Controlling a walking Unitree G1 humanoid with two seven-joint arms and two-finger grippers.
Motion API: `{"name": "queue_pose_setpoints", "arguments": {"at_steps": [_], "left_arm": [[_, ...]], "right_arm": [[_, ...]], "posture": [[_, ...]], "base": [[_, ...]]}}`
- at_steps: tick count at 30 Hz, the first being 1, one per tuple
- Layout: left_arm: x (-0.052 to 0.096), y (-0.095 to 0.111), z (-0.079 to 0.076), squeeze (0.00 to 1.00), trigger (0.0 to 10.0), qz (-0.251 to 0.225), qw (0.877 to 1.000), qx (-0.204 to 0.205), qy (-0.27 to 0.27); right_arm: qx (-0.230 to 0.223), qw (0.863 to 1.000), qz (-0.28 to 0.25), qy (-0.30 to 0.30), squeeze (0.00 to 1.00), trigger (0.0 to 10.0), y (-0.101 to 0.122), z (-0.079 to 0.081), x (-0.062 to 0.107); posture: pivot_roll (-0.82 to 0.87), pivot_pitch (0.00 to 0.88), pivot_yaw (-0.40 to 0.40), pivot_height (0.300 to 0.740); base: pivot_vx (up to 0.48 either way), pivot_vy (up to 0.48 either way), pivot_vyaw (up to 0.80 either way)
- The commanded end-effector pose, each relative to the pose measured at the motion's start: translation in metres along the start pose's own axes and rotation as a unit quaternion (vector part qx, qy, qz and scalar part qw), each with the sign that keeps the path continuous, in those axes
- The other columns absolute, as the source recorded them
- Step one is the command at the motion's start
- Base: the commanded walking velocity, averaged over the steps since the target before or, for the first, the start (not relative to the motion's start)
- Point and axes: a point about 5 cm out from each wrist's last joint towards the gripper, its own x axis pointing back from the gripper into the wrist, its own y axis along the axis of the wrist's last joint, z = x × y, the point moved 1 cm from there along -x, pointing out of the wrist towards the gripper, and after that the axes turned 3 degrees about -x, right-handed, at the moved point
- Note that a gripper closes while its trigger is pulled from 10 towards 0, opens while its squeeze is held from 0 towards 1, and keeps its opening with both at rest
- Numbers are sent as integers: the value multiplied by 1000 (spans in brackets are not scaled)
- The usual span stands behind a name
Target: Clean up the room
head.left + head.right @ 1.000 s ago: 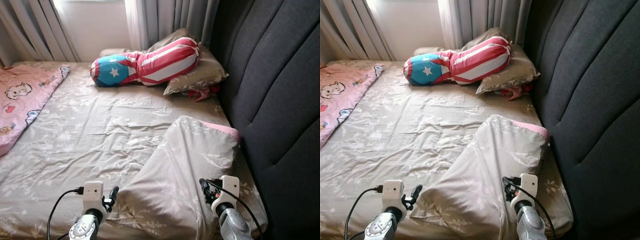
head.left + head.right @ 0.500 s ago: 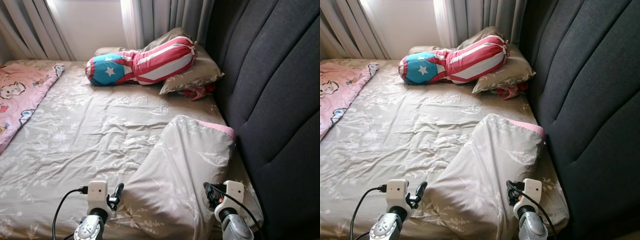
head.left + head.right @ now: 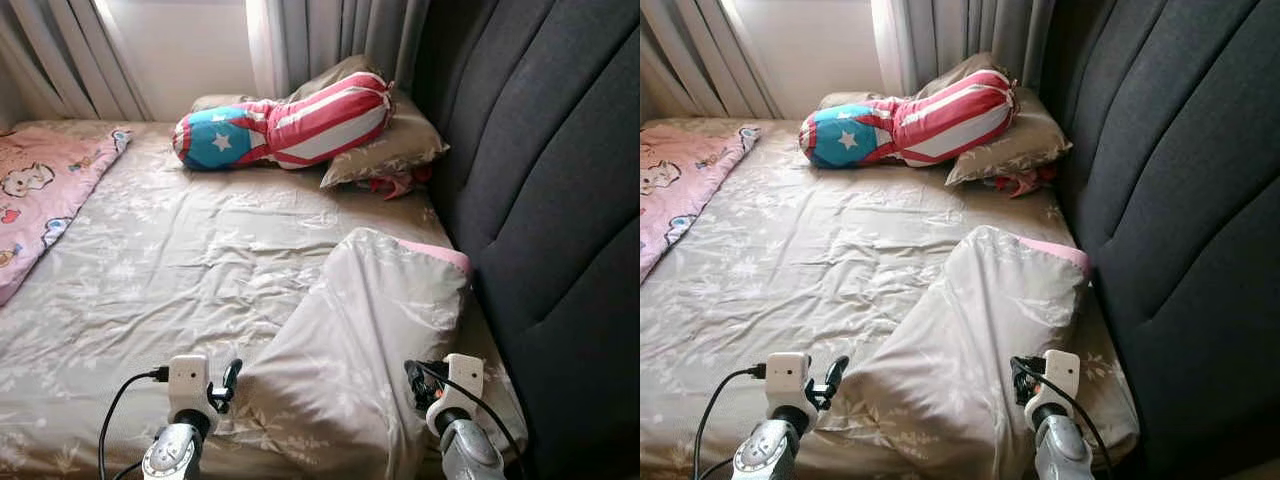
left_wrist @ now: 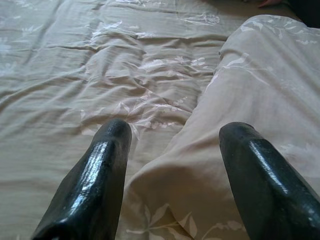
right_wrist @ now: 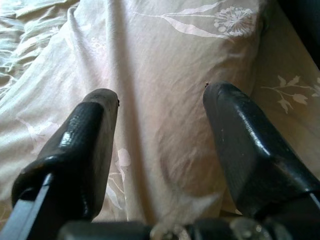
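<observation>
Looking down at a bed point(image 3: 170, 270) with a wrinkled beige floral-print sheet, set against a dark grey padded headboard point(image 3: 545, 170) on the right.

Large beige floral-print pillow point(image 3: 365, 350) lies near the foot-side edge of the frame, close to the headboard, tilted up at its far end. A pink edge point(image 3: 435, 253) shows at its top corner.

Left hand point(image 3: 228, 385) sits at the pillow's near-left corner, fingers spread wide. In the left wrist view one black finger point(image 4: 95, 185) is over the sheet and the other is over the pillow's corner; cannot tell if they touch the fabric.

Right hand point(image 3: 1025, 378) is at the pillow's near-right side, beside the headboard. The right wrist view shows both black fingers point(image 5: 82, 145) spread wide with pillow fabric in the gap between them, nothing clamped.

Far end of the bed: a red-and-white striped bolster with a blue end and a white star point(image 3: 285, 130), lying on a second beige floral pillow point(image 3: 390, 150) by the headboard. A small crumpled red cloth point(image 3: 395, 185) lies just beside that pillow. A pink cartoon-print blanket point(image 3: 40, 205) is at the left edge. Grey curtains point(image 3: 340, 40) hang behind the bed.

No readable writing or brand marks on anything.
</observation>
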Motion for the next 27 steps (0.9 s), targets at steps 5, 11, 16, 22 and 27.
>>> {"name": "queue_pose_setpoints", "arguments": {"at_steps": [5,11,16,22,27], "left_arm": [[-5,8,1,0,10000,-9,1000,-1,-2],[-5,10,0,0,10000,-9,1000,-8,-8],[-6,12,3,0,10000,-11,1000,-7,-6],[-6,12,4,0,10000,-9,1000,-15,-8],[-7,14,3,0,10000,-16,1000,-15,-11]], "right_arm": [[2,1000,-2,9,0,10000,3,8,-3],[7,999,20,33,0,10000,-2,17,-4],[-1,999,9,33,0,10000,-1,18,-4],[-5,999,10,31,0,10000,-1,19,-4],[-6,999,12,36,0,10000,0,20,-5]], "posture": [[47,0,-52,686],[52,0,-51,666],[54,0,-48,661],[58,0,-47,661],[61,0,-47,661]], "base": [[0,0,0],[0,0,0],[0,0,0],[0,0,0],[0,0,0]]}}
